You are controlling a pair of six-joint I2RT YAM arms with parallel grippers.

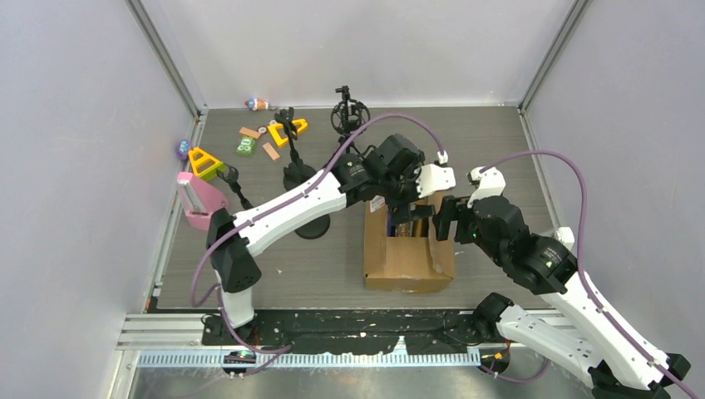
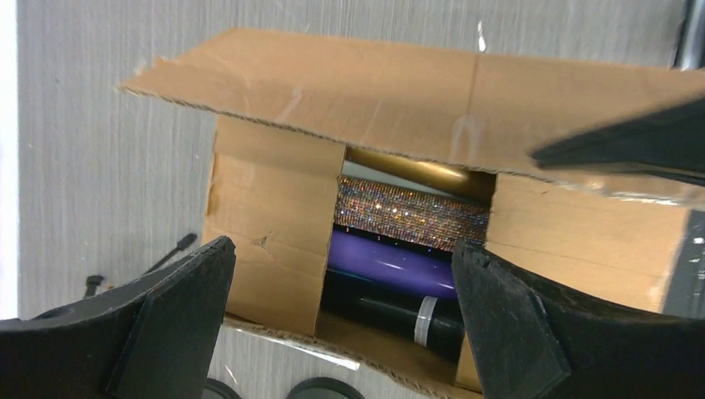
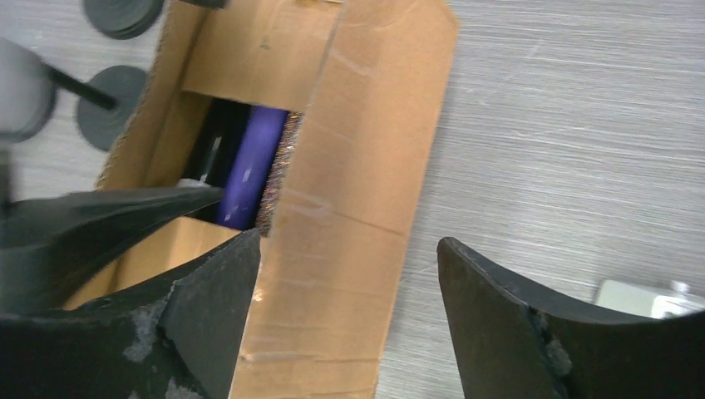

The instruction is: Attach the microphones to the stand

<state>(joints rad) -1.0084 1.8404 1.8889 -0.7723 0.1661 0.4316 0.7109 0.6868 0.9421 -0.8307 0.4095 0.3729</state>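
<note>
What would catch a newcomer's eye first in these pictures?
The cardboard box mid-table, with the left gripper and right gripper both open above it. Inside lie a glitter microphone, purple microphone, gold microphone and black microphone side by side. Yellow triangle toys sit at the far left.

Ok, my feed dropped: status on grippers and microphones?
Left gripper open, empty, over cardboard box. Right gripper open, empty, at its edge. Microphones in box: gold, glitter, purple, black; stand looks bare. Flaps partly cover them.

We see a grey, wood-grained worktop point(image 1: 499, 158) enclosed on three sides by plain pale walls point(image 1: 374, 41), with metal posts point(image 1: 164, 54) in the far corners. The light looks even, perhaps from overhead.
</note>
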